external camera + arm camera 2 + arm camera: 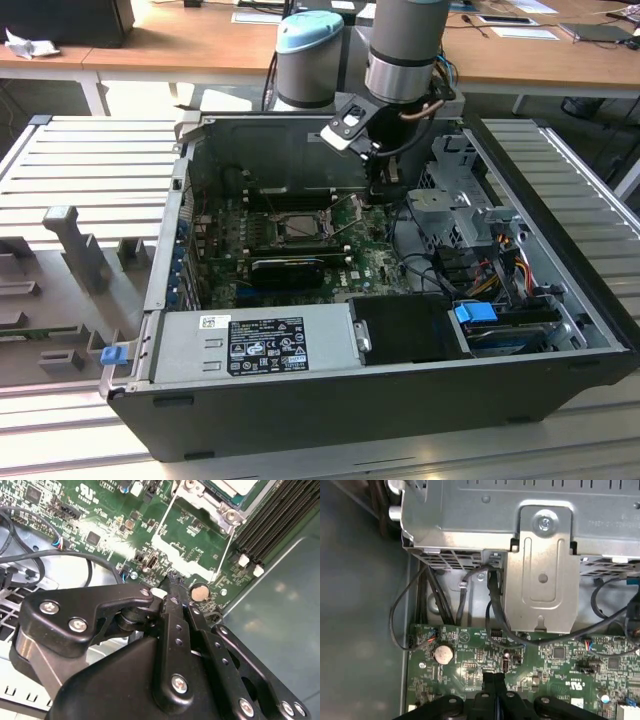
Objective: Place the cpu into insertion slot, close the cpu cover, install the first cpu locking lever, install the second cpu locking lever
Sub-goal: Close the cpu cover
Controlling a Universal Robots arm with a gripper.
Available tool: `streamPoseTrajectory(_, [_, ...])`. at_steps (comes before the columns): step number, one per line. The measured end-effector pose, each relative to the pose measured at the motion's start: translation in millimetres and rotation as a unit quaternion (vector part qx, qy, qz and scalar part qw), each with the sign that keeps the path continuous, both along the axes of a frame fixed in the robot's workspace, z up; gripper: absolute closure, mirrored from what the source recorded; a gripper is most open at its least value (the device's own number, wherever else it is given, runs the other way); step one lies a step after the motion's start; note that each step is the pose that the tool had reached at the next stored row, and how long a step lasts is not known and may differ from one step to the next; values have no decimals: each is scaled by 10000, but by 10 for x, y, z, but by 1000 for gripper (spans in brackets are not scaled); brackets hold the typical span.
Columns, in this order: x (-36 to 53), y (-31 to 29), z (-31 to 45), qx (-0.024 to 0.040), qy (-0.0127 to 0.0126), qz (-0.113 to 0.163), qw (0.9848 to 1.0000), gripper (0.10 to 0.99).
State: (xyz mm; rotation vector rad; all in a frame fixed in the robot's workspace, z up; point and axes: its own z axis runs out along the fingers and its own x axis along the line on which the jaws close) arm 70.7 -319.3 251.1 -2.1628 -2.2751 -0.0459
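The claw [171, 584], clenched on nothing, hangs close over the green board [100, 515], so a slip could scrape the round battery [199, 592].

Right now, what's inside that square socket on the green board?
The pale cpu lies in the insertion slot, framed by the cpu cover. The pins underneath are hidden.

1. The gripper [494, 677] is poised over the green circuit board [560, 672], its black fingers seemingly pressed together with no gap between them.
2. A round silvery coin cell [443, 653] sits on the board, near the fingertips but apart from them.
3. Several black cables [496, 615] run from the board towards a silver metal bracket [542, 580], which carries one screw [544, 524].
4. A plain grey chassis wall [360, 605] borders the board's edge.
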Motion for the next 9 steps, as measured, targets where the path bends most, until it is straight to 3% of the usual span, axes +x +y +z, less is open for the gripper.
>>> streamPoseTrajectory(1, [7,0,-17,0,1,3,10000,980])
streamPoseTrajectory(2, [11,0,-35,0,21,3,10000,980])
streamPoseTrajectory(3, [12,0,-45,0,74,3,10000,980])
streamPoseTrajectory(4, [12,0,-46,0,188,3,9998,980])
streamPoseTrajectory(5, [12,1,-47,1,284,3,9996,980])
streamPoseTrajectory(6, [12,1,-43,-1,320,3,9995,980])
streamPoseTrajectory(9, [-21,1,-33,0,318,4,9995,980])
